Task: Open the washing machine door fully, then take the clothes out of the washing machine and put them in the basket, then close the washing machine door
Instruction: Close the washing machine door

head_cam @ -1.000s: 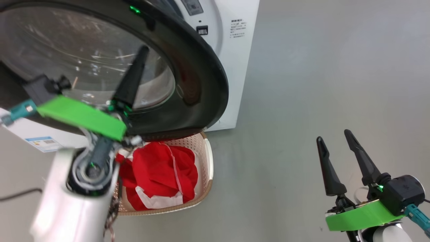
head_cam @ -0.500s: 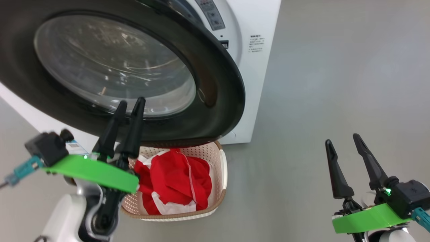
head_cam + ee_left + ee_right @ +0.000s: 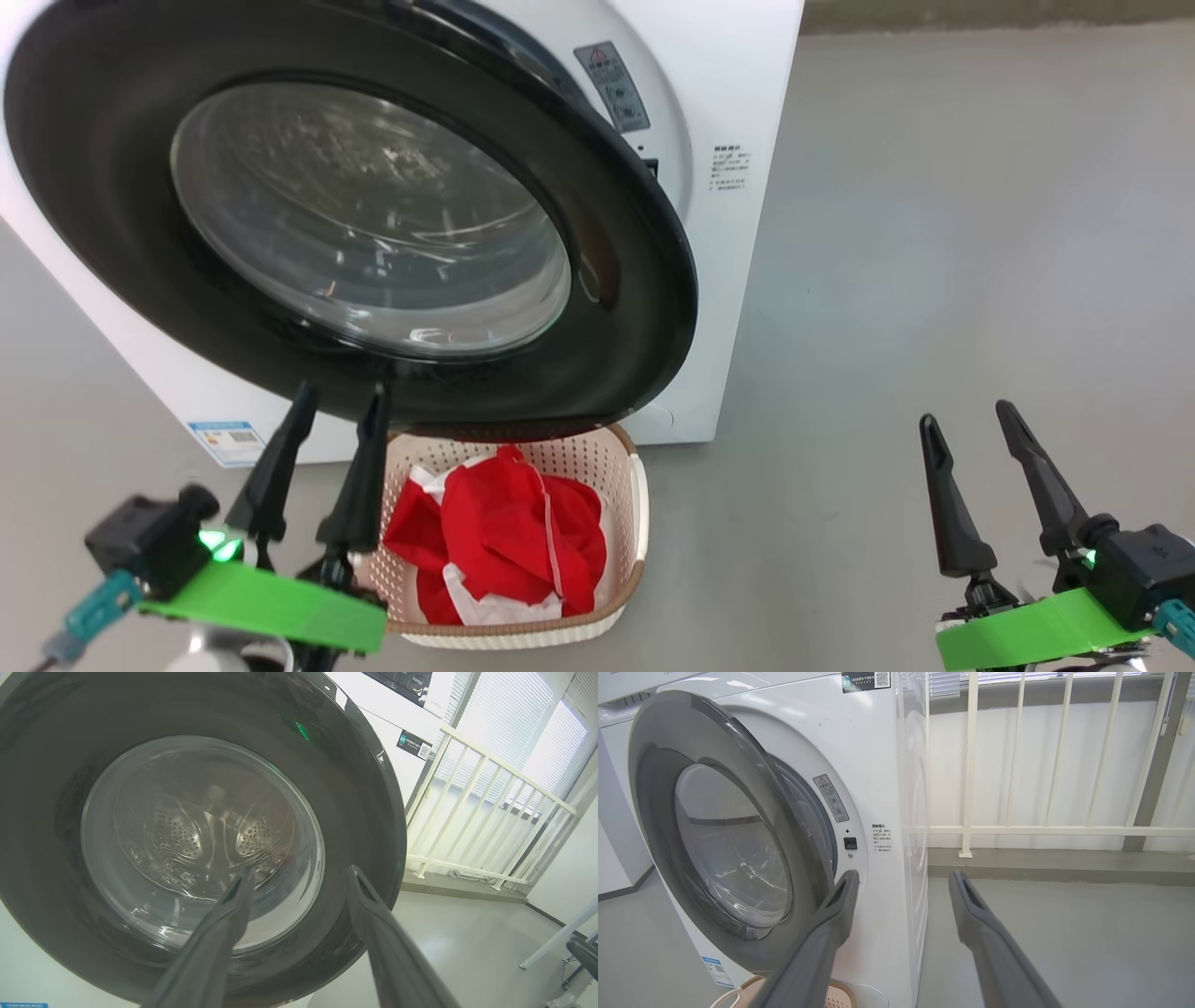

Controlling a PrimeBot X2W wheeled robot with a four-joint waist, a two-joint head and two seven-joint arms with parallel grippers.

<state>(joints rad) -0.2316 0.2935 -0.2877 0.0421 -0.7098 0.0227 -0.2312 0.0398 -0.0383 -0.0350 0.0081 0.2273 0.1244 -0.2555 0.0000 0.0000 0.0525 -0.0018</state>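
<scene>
the washing machine door point(image 3: 373, 224) is standing ajar, its right edge swinging out from the front of the washing machine point(image 3: 747, 93). in the right wrist view a gap is showing between the black rim and the white front panel. through the clear glass the perforated steel drum point(image 3: 196, 835) is showing, and no fabric is visible inside it.

the basket point(image 3: 639, 504) is sitting on the grey floor point(image 3: 934, 233), just near of the machine and under the door's lower edge, which is covering the basket's far end in the head view. the clothes point(image 3: 513, 532) are lying inside the basket in a crumpled red heap with white trim showing.

the left gripper point(image 3: 342, 392) is hanging at the near left, just left of the basket, its two dark fingers spread wide and gripping nothing. its tips are pointing towards the door's lower rim without touching it. the right gripper point(image 3: 965, 415) is hovering at the near right, well apart from the machine and basket, its claw likewise spread wide and empty.

a small blue label point(image 3: 229, 441) is sitting low on the machine's front at the left. a white railing point(image 3: 971, 765) is standing to the far right of the machine.
</scene>
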